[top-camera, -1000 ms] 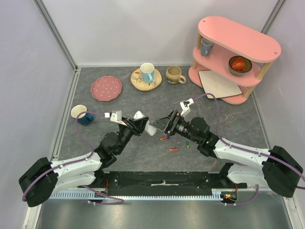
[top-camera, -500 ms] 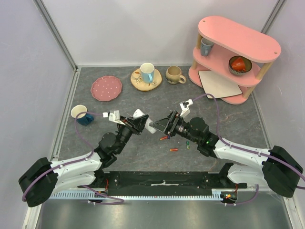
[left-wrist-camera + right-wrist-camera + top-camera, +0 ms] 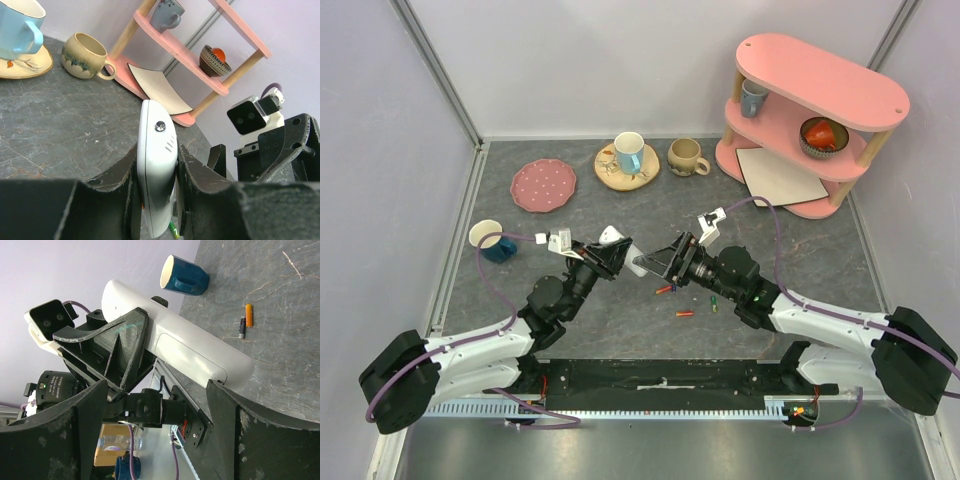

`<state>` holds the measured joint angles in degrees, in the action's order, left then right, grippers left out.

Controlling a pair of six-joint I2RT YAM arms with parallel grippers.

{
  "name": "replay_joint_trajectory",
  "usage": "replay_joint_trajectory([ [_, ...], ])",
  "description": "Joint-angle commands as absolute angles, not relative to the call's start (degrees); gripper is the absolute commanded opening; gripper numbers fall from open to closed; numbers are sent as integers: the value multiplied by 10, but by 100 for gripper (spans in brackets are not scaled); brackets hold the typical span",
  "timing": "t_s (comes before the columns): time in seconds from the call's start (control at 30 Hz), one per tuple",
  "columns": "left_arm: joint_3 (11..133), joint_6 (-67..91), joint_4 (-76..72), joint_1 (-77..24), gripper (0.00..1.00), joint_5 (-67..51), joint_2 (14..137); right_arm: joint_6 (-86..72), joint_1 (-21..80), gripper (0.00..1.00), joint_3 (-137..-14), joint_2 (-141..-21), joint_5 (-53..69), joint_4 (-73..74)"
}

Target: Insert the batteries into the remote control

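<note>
The white remote control (image 3: 157, 130) stands on edge between my left gripper's (image 3: 157, 155) jaws, which are shut on its sides, above the middle of the table (image 3: 570, 215). From above, its upper end (image 3: 612, 238) shows white. My right gripper (image 3: 646, 263) faces it with jaws wide open, covering the remote's lower end. In the right wrist view the remote (image 3: 185, 347) runs diagonally across, its rounded end by one fingertip (image 3: 216, 390). Loose batteries lie on the table below: two red-orange (image 3: 665, 289) (image 3: 685, 313) and a green one (image 3: 714, 303). An orange battery (image 3: 248, 315) and a dark one (image 3: 242, 328) show beyond the remote.
A dark blue cup (image 3: 492, 240) stands at the left, and a pink dotted plate (image 3: 543, 185) behind it. A blue cup on a saucer (image 3: 629, 155) and a beige mug (image 3: 685, 155) sit at the back. The pink shelf (image 3: 810, 110) with a beige board (image 3: 780, 175) is at the back right.
My right gripper has stayed in place, and its open fingers still cover the remote's lower end. The left gripper has kept its grip, shifting the remote slightly.
</note>
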<state>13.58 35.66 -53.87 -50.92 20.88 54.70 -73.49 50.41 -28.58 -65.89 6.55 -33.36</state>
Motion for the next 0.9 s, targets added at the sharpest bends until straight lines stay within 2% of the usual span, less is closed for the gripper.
replay_joint_trajectory([
  [0.0, 163, 323, -559, -512, 2, 226, 544, -728, 504, 88, -285, -641, 55, -338],
  [0.47, 157, 329, -558, -512, 2, 229, 529, -700, 503, 89, -258, -601, 23, -272],
  [0.87, 153, 368, -548, -512, 2, 218, 502, -696, 501, 81, -241, -605, 17, -272],
])
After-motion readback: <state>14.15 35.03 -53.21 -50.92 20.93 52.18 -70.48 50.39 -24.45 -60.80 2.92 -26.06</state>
